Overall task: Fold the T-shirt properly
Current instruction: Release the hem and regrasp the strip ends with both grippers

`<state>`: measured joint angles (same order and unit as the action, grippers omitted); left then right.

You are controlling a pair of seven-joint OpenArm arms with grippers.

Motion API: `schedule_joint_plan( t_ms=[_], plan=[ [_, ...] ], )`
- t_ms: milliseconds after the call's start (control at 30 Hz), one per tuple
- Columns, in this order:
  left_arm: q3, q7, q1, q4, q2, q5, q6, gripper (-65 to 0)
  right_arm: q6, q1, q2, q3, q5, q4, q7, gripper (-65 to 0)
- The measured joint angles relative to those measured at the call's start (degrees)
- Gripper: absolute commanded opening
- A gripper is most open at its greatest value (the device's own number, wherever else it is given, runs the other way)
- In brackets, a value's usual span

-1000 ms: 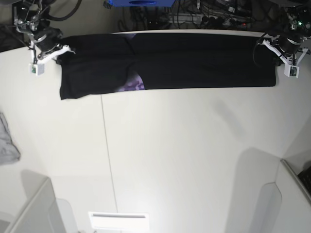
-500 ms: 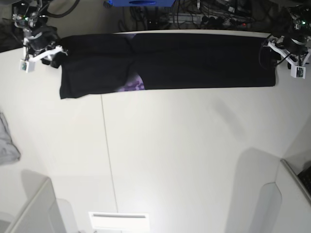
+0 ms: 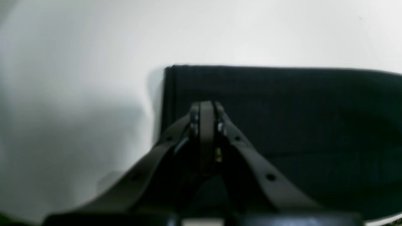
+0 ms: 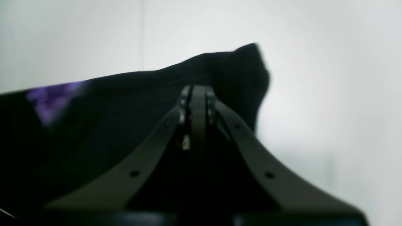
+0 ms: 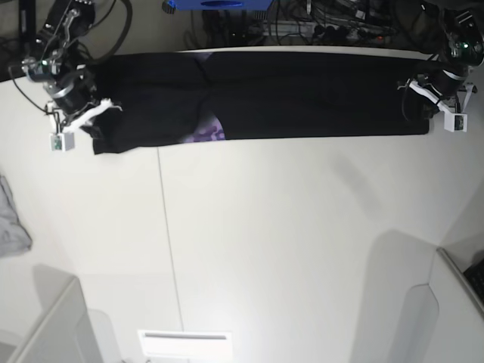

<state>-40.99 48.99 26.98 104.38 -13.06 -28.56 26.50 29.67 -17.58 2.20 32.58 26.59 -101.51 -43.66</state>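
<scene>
The black T-shirt (image 5: 302, 94) lies as one long flat strip along the table's far edge, with a bit of purple print (image 5: 204, 134) showing at its near edge. My left gripper (image 5: 416, 102) is shut over the strip's right end; in the left wrist view its closed tips (image 3: 205, 106) sit above flat black cloth (image 3: 282, 110) near a square corner. My right gripper (image 5: 92, 127) is shut over the strip's left end; in the right wrist view its tips (image 4: 194, 91) are against the dark cloth (image 4: 94, 125), with the purple print (image 4: 50, 97) at the left. Whether either pinches cloth does not show.
A small grey cloth (image 5: 11, 219) lies at the table's left edge. White bins stand at the near left (image 5: 53, 325) and near right (image 5: 446, 302), and a white slotted piece (image 5: 185, 344) is at the front. Cables (image 5: 325, 26) run behind the table.
Both grippers swung out from the shirt's far corners, then came back toward the near side. The right one moved down along the left end. The shirt has stayed where it was.
</scene>
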Motion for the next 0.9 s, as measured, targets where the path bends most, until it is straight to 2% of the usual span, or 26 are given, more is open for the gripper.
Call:
schedule_joint_plan(
  t_ms=[100,300,500,700,900],
  plan=[
    [0.9,0.5,-1.0,-4.1,0.2,2.7,-0.2,-65.0,0.1,3.6,-0.3,0.0,-3.4,3.0,-0.1,-65.0],
    [1.1,0.1,-2.5,-8.5,0.2,2.8,-0.3,-65.0,0.2,8.6,-0.2,0.3,-9.9,12.5,0.1,-65.0],
    [1.1,-0.5,-4.5,-12.8,-0.5,2.4,-0.3,-65.0,0.2,9.9,-0.2,0.3,-10.4,16.2,4.9,-65.0],
    [1.0,-0.7,-6.1,-14.1,-0.5,2.0,-0.3,-65.0,0.4,11.4,1.2,0.4,-10.1,19.2,6.7,-65.0],
    [1.1,0.2,-9.2,-14.5,-0.4,2.7,-0.3,-65.0,-1.7,13.9,1.7,0.4,-10.0,21.8,7.7,-65.0]
  ],
)
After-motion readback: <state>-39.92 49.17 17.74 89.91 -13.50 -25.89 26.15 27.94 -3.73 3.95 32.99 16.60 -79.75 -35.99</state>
